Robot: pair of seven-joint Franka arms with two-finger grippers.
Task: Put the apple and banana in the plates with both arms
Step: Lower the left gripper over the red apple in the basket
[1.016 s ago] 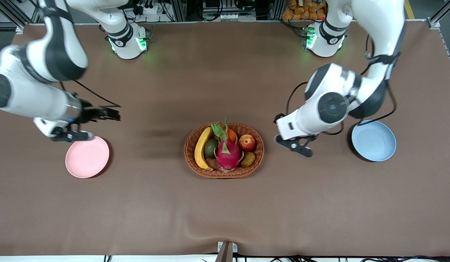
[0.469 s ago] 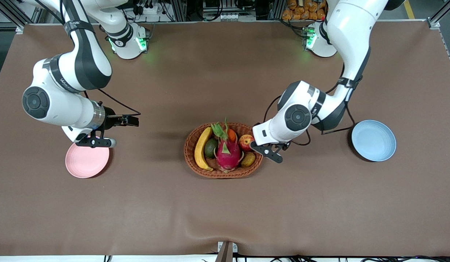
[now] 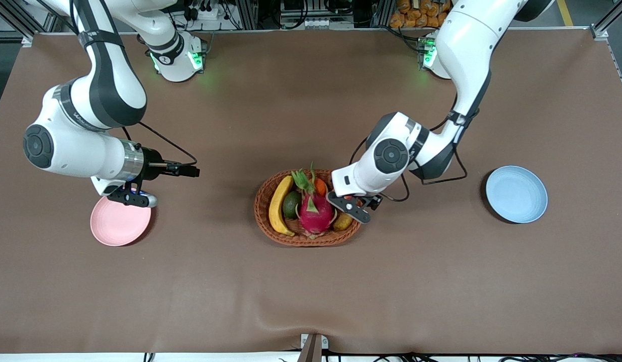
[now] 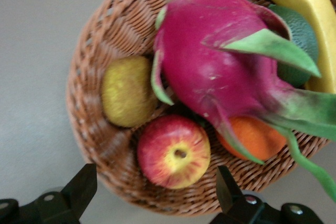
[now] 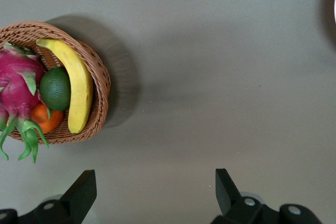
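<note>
- Front view: the left gripper (image 3: 352, 203) hangs over the end of the wicker basket (image 3: 270, 229) that faces the left arm, covering the apple there.
- Left wrist view shows the apple (image 4: 174, 151) straight below, between the wide-open fingers (image 4: 79, 190), which hold nothing. It lies in the basket, touching the dragon fruit (image 4: 220, 72) and just beside the kiwi (image 4: 126, 92) and the orange fruit (image 4: 252, 137).
- The right gripper (image 3: 192, 171) is over bare brown bench (image 3: 311, 291) between the pink plate (image 3: 120, 221) and the basket, jaws spread wide and empty.
- The banana (image 3: 278, 205) lies along the basket's woven rim at the right arm's end, beside a green avocado (image 3: 291, 204).
- The blue plate (image 3: 516, 194) sits well apart, toward the left arm's end.
- Both plates are round, shallow and smooth, with open bench all around them.
</note>
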